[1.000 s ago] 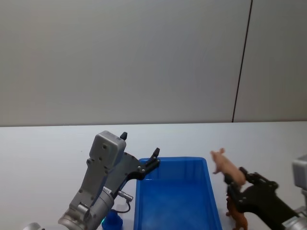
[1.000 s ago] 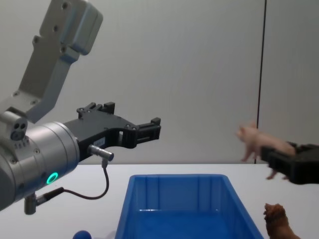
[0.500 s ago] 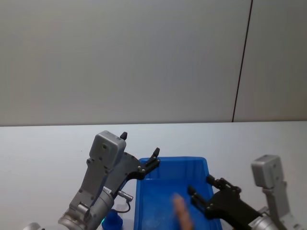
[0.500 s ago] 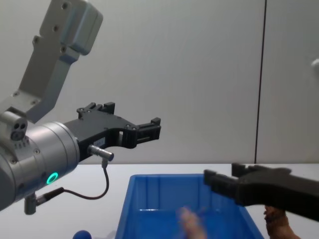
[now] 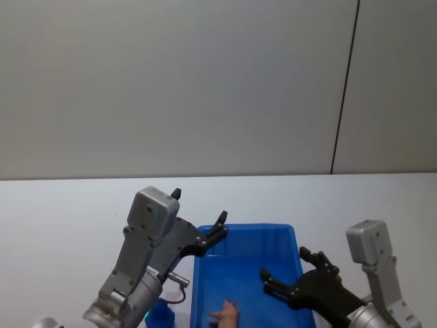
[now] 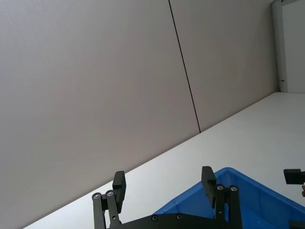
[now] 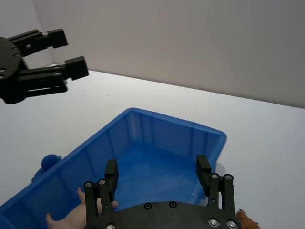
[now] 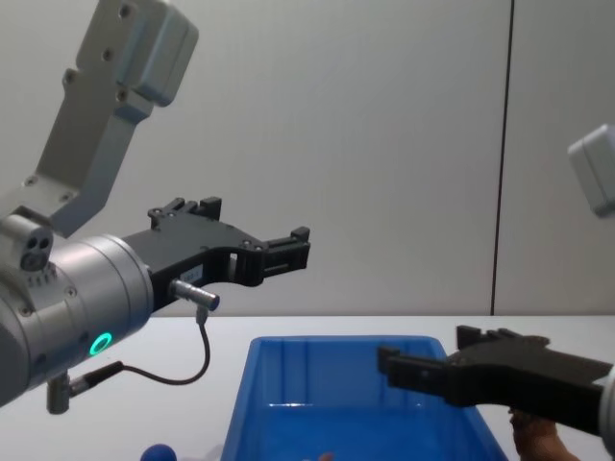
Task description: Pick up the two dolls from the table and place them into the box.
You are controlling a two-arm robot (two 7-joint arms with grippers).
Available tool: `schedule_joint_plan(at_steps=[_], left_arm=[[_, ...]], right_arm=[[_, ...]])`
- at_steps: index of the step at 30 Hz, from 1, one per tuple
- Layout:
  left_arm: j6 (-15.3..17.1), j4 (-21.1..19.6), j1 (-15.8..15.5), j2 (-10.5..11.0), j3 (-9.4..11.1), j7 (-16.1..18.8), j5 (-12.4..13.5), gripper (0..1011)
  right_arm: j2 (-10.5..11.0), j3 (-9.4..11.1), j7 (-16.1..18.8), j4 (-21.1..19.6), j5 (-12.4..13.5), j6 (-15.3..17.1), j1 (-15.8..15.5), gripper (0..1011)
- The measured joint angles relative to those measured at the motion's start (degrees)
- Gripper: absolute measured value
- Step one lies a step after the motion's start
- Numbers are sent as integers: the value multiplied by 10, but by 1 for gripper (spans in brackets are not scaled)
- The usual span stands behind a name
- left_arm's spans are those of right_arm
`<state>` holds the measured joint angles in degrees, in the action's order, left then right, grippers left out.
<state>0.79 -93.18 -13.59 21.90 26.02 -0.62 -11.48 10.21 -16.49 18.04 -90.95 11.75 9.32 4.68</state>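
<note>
The pink pig toy point(image 5: 225, 313), held by the right tool a second ago and falling half a second ago, now lies on the floor of the blue box point(image 5: 246, 227). The right tool point(image 5: 282, 264) hangs released over the box. The left tool point(image 5: 199, 205), also spread open, has not moved from above the box's far left corner. The brown lion point(image 8: 536, 444) stands on the worktop point(image 5: 68, 219) right of the box, and the blue figure point(image 5: 160, 314) is left of it.

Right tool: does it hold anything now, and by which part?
Nothing. The right tool is open above the box; the pink toy lies loose inside it.
</note>
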Motion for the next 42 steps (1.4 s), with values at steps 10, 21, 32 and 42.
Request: schedule_joint_plan(at_steps=[10, 21, 32, 42], left_arm=[[0, 0, 0, 0, 0, 0, 0, 1003], [0, 0, 0, 0, 0, 0, 0, 1003], [0, 0, 0, 0, 0, 0, 0, 1003], [0, 0, 0, 0, 0, 0, 0, 1003]], right_arm=[[19, 10, -59, -40, -7, 0, -29, 1001], [45, 22, -113, -81, -4, 16, -71, 1001], [59, 30, -136, -87, 7, 28, -96, 1001], [59, 31, -135, -64, 17, 32, -105, 1001]])
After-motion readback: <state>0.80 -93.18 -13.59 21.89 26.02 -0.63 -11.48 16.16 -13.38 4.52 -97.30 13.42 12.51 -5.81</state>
